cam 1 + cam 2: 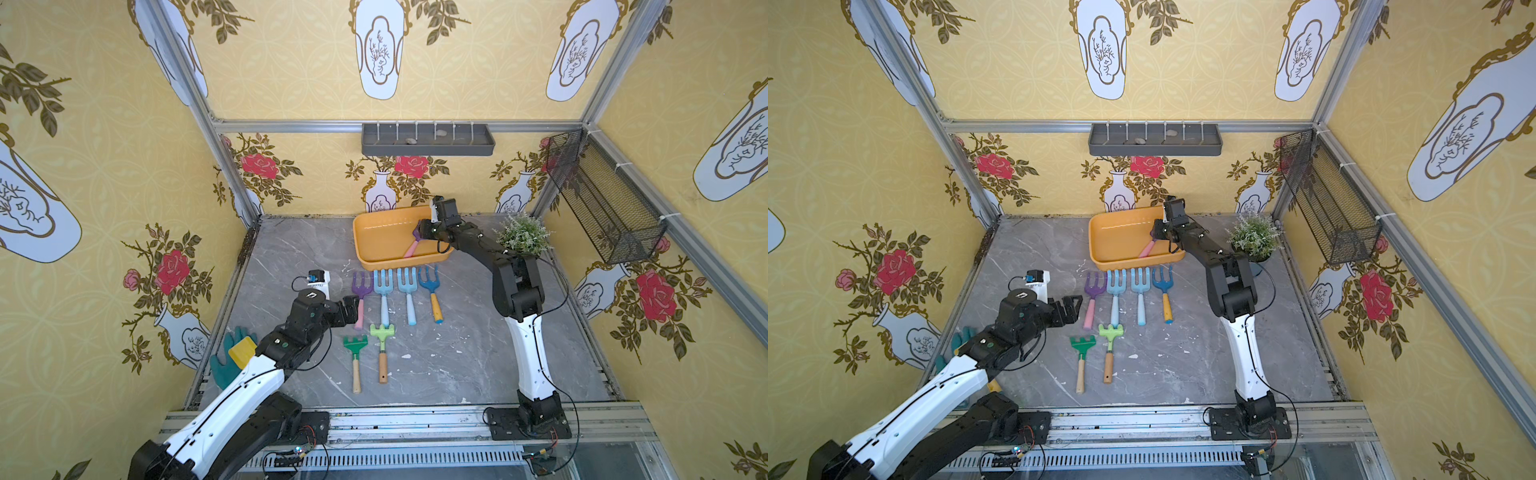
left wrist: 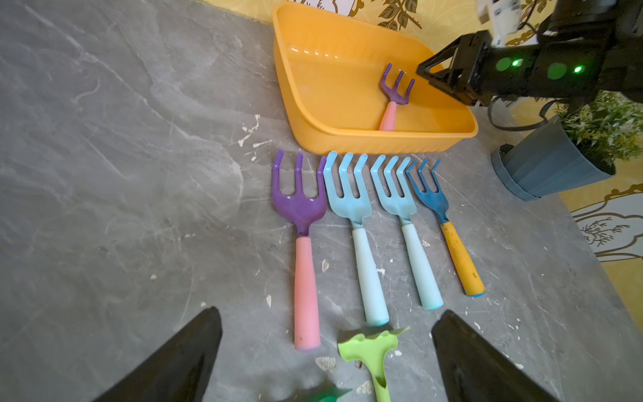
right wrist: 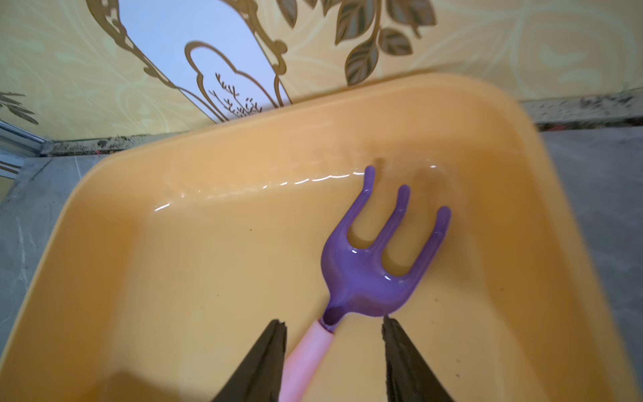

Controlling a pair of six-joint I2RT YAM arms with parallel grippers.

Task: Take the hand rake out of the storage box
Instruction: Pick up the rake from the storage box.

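The hand rake (image 3: 365, 278), purple tines on a pink handle, lies inside the orange-yellow storage box (image 3: 174, 278) at the back of the table. Both top views show its handle (image 1: 411, 249) (image 1: 1147, 248) slanting toward the box's (image 1: 380, 237) front wall. My right gripper (image 3: 333, 320) hangs above the rake, open, its fingers not yet around the handle. From the left wrist view the rake (image 2: 395, 94) stands just beside the right gripper (image 2: 431, 75). My left gripper (image 2: 330, 311) (image 1: 352, 311) is wide open and empty over the table.
Several rakes lie in a row in front of the box: purple (image 1: 360, 299), two light blue (image 1: 384, 297), dark blue (image 1: 432, 295); two green ones (image 1: 382, 349) lie nearer. A potted plant (image 1: 524, 237) stands by the right arm. A green glove (image 1: 226, 357) lies at the left edge.
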